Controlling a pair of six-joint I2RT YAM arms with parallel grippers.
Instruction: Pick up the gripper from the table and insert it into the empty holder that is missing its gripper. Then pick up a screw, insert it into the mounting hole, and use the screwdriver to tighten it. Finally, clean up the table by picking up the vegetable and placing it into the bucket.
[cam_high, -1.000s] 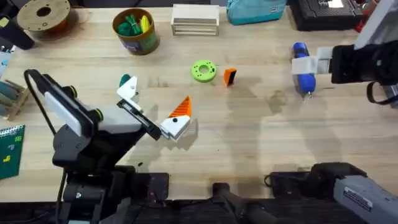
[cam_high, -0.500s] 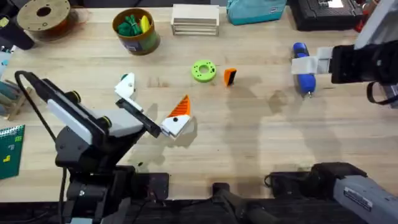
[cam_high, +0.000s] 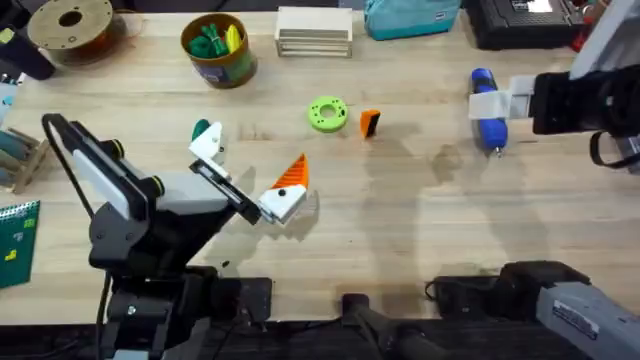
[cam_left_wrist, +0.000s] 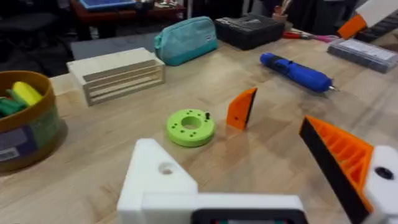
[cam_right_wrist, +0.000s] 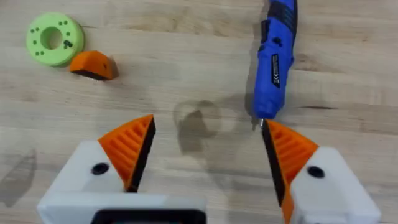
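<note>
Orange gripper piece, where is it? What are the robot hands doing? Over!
Both end effectors open, empty. Gripper loose on table, beside green disc. Path clear.

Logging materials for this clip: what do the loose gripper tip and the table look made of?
The gripper: apparently matte orange plastic with a black side, likely printed; too small to confirm. The table: light wood, butcher-block strips with visible grain and a low sheen.

I see the orange gripper (cam_high: 369, 123) lying beside a green disc (cam_high: 327, 114) on the table (cam_high: 420, 230). The blue screwdriver (cam_high: 487, 112) lies flat at the right. The bucket (cam_high: 219, 49) stands at the back.
</note>
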